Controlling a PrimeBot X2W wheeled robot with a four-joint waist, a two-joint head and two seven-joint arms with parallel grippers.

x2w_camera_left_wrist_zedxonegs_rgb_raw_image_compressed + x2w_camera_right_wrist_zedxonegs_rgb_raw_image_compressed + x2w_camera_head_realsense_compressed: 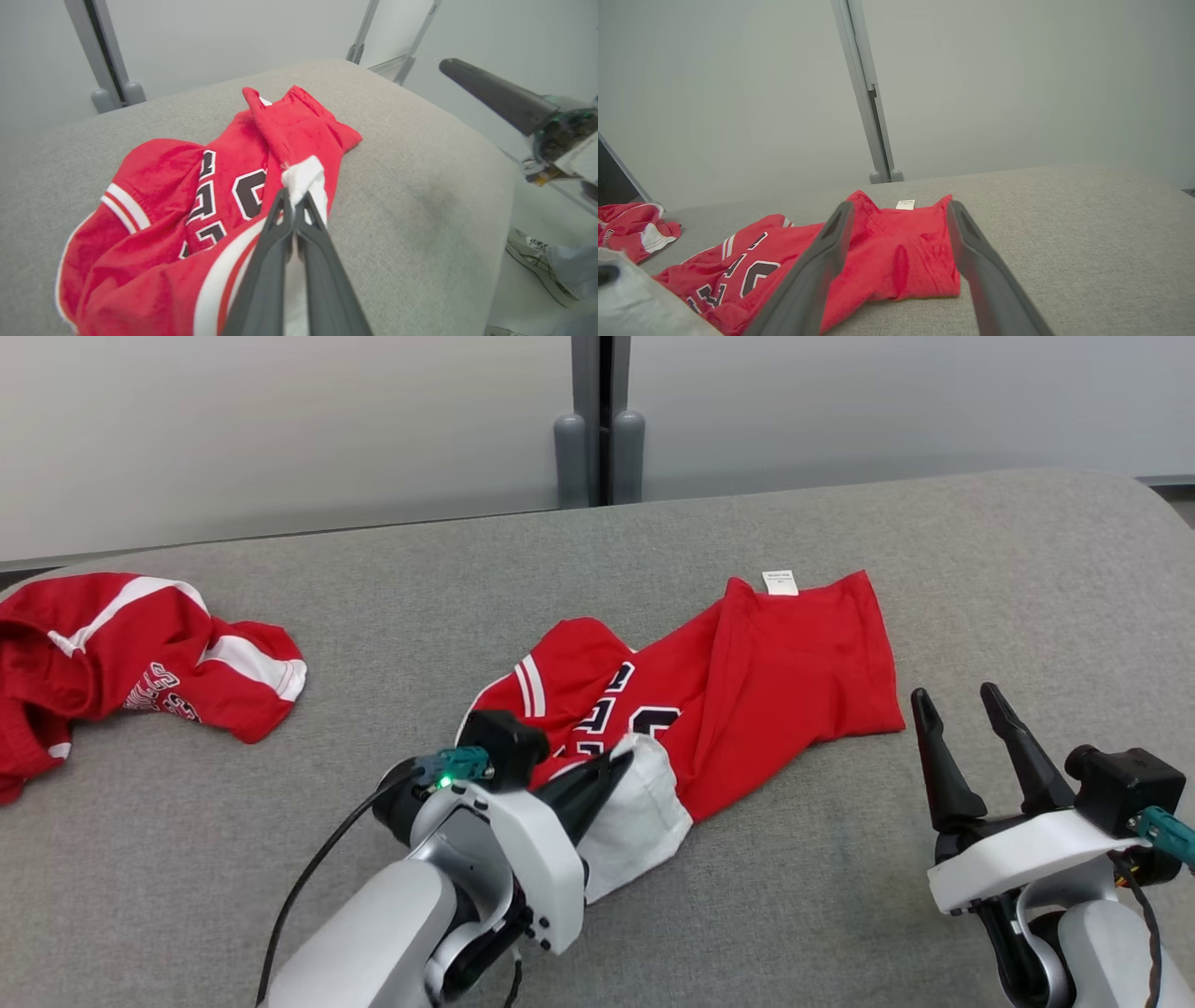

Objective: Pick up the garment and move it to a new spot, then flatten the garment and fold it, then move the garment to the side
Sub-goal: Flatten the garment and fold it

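The garment [794, 663] is a red jersey with white trim and dark numerals, lying crumpled in the middle of the grey padded table [840, 915]. My left gripper [621, 761] is shut on a white part of its near edge, with the cloth bunched at the fingertips [286, 198] in the left wrist view. My right gripper [962, 695] stands open to the right of the garment, apart from it. In the right wrist view that gripper [900, 207] points at the garment [896, 252], whose white label sits at its far edge.
A second red garment [121, 663] lies bunched at the table's left edge, also seen as a red heap [630, 224] in the right wrist view. A grey post [597, 420] stands behind the table. A person's shoe [532, 261] is on the floor beyond the table's right edge.
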